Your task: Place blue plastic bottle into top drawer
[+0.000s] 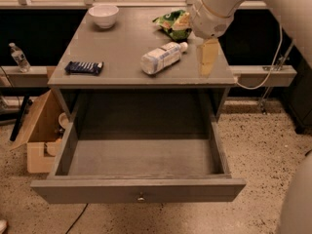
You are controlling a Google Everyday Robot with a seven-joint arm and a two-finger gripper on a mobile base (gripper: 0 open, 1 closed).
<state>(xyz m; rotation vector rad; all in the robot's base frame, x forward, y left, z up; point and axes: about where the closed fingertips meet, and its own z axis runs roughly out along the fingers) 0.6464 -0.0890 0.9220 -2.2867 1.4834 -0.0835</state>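
Bottle: you are looking at a clear blue plastic bottle (pixel 162 57) wearing a pale blue-white label and a white cap.
Drawer: the wide wooden top drawer (pixel 139 191) is showing you plain grey, its small brass knob (pixel 141 197) glinting.
Gripper: the pale yellow gripper (pixel 208 57) is hanging just right of the bottle, over the cabinet top.
Bowl: the round ceramic bowl (pixel 103 15) is showing white.
Bag: the crinkled snack bag (pixel 173 24) is showing green.
Bar: the flat snack bar (pixel 84 68) is showing dark blue with pale marks.
Floor: the floor (pixel 258 145) is looking beige with dark speckles.

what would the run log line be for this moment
clear plastic bottle with pale blue label: on its side on grey cabinet top | grey wooden top drawer: open, empty | gripper: above cabinet top, by bottle's cap, not holding
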